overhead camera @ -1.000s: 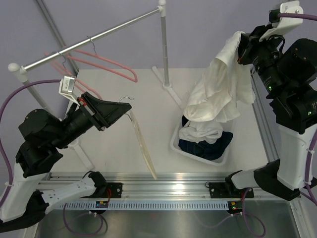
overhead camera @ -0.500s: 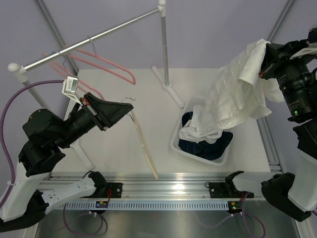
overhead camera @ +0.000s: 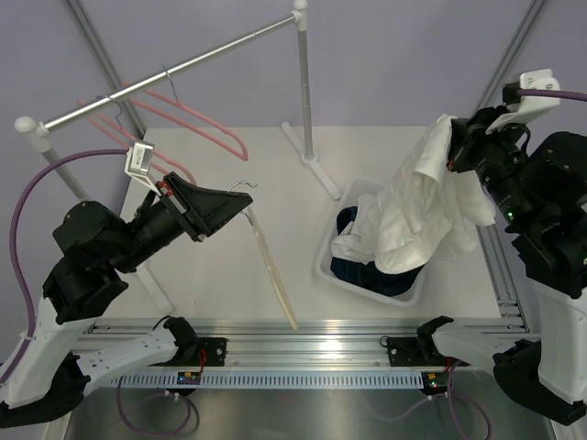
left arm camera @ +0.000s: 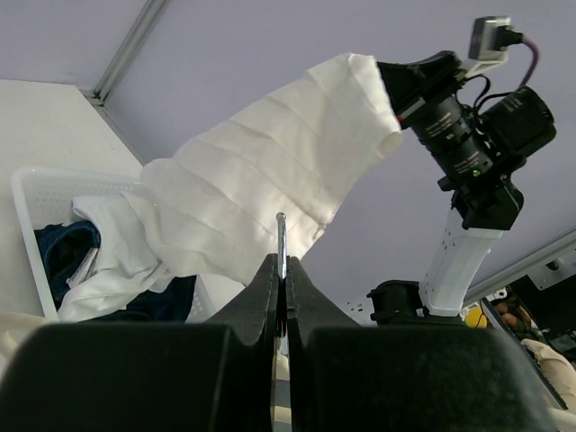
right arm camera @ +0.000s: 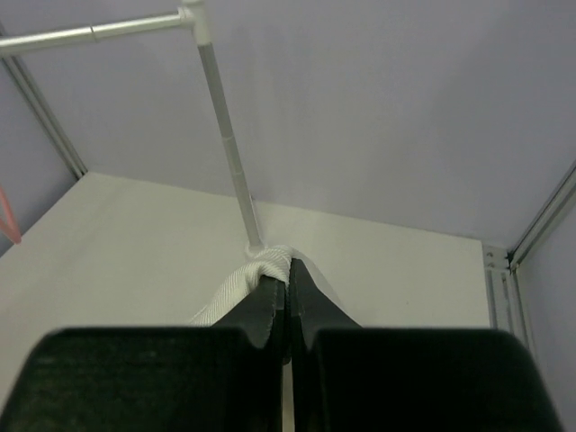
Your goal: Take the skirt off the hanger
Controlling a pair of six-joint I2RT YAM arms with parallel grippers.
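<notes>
The skirt (overhead camera: 413, 215) is hanging clear of the hanger (overhead camera: 271, 277).
Upper right, right end effector (overhead camera: 451, 149) is clamping skirt; centre-left, left end effector (overhead camera: 242, 205) is pinching hanger.

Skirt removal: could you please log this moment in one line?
left fingers: shut on hanger | right fingers: shut on skirt | skirt: off hanger, hanging over basket
</notes>
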